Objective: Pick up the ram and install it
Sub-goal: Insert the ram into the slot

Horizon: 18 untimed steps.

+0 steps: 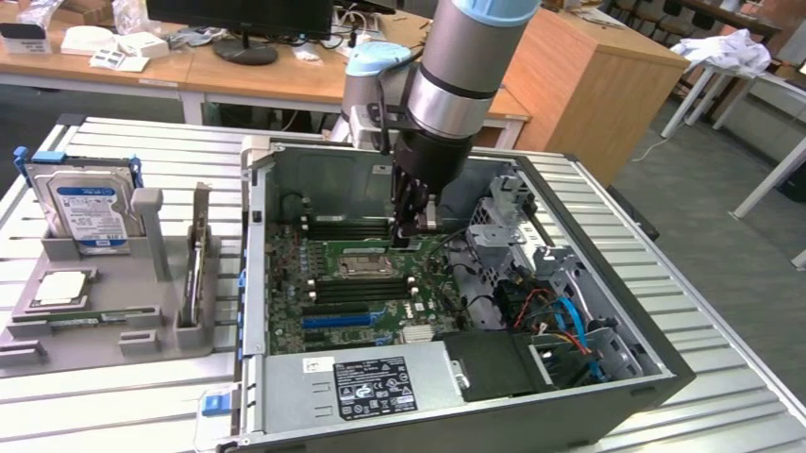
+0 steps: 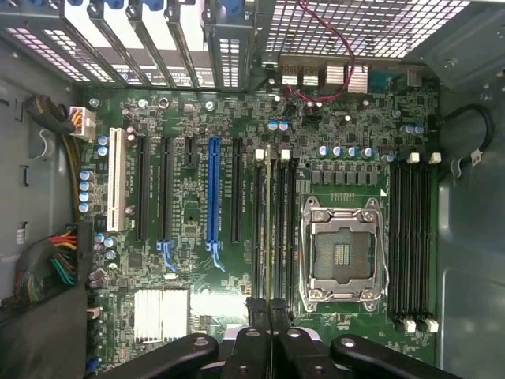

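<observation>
I am seeing the gripper [image 2: 268,309] closed right over the ram [image 2: 273,229]; it is standing edge-on among the black slots [image 2: 257,229] beside the CPU socket [image 2: 345,253], long axis running straight out from the fingertips; gripped or not, unclear.

The arm [image 1: 447,94] is reaching down through the computer case's [image 1: 259,283] open side. It is taking up the room over the memory slots [image 2: 288,229] beside the CPU socket [image 2: 345,249], with the gripper [image 2: 270,306] closed at their end. Over the expansion slots [image 2: 189,189] the way is lying open. The drive cage [image 1: 504,212], orange and blue cables [image 1: 561,321] and power supply [image 1: 377,382] are crowding the exterior view's right and the side nearest the camera. The case walls are fencing the motherboard [image 1: 416,302] all round.
</observation>
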Available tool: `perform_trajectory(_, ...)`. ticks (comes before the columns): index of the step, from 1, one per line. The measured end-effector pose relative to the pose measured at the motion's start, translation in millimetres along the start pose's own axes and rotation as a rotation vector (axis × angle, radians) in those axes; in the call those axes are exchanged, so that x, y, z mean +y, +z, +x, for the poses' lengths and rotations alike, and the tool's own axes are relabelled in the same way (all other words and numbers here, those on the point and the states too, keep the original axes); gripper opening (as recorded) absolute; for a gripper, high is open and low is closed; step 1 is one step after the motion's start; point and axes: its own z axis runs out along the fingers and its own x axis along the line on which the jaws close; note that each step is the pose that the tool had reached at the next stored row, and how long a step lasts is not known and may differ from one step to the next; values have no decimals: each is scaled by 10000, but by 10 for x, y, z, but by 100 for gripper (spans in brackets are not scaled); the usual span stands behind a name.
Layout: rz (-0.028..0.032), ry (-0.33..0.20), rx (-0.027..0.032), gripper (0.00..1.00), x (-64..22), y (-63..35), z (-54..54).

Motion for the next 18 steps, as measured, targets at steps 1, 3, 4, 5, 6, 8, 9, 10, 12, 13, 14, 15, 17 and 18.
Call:
perform_trajectory(1, 0, 0, -1, 12, 0, 2, 0)
perform_trajectory(3, 3, 0, -4, 12, -1, 16, 1)
perform_trajectory(4, 2, 0, 0, 12, -1, 23, 1)
perform_trajectory(5, 3, 1, -1, 12, -1, 34, 2)
perform_trajectory(6, 3, 0, -1, 12, -1, 44, 2)
perform_trajectory(8, 5, 0, -1, 12, -2, 63, 3)
perform_trajectory(9, 5, 0, 0, 12, -2, 71, 4)
perform_trajectory(10, 6, 0, 0, 12, -2, 77, 4)
perform_trajectory(12, 7, 0, 0, 12, -2, 93, 5)
perform_trajectory(13, 8, 0, 0, 12, -3, 104, 6)
perform_trajectory(14, 9, 0, 0, 12, -3, 115, 6)
perform_trajectory(15, 11, 0, -1, 12, -3, 126, 7)
perform_trajectory(17, 13, 0, -1, 12, -4, 147, 8)
perform_trajectory(18, 13, 1, 0, 12, -4, 157, 8)
